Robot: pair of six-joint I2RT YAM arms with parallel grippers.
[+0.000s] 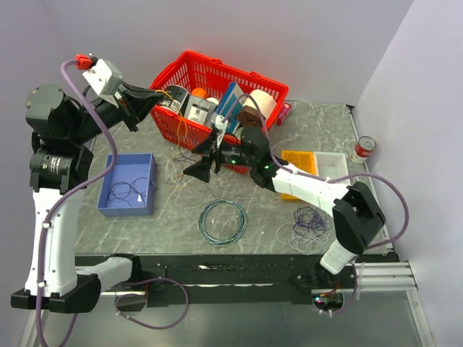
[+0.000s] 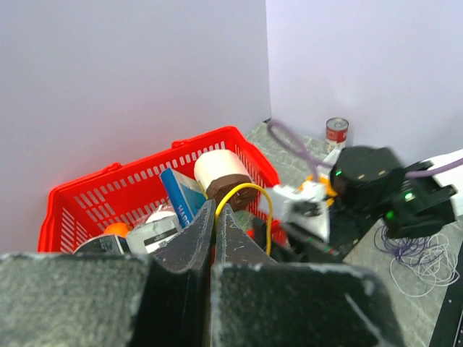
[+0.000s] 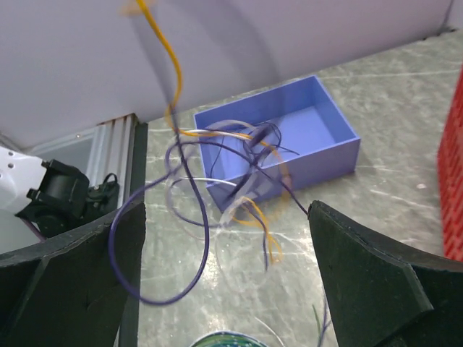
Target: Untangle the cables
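Note:
My left gripper (image 1: 155, 97) is raised beside the red basket and shut on a thin yellow wire (image 2: 246, 189); its jaws (image 2: 215, 210) are pressed together on the wire. The wire runs down to a loose tangle of purple, white, yellow and black cables (image 1: 182, 153) hanging above the table. My right gripper (image 1: 201, 159) is open, and in the right wrist view the tangle (image 3: 239, 181) hangs blurred between its spread fingers (image 3: 226, 210) without touching them. A separate heap of thin purple cable loops (image 1: 307, 228) lies at the front right. A black wire (image 1: 126, 191) lies in the blue tray.
The blue tray (image 1: 148, 181) sits at the left and also shows in the right wrist view (image 3: 304, 170). The red basket (image 1: 269, 90) full of items stands at the back. A teal-green cable ring (image 1: 222, 220) lies front centre. Orange (image 1: 300, 160) and white (image 1: 333, 165) bins and a can (image 1: 364, 148) are at the right.

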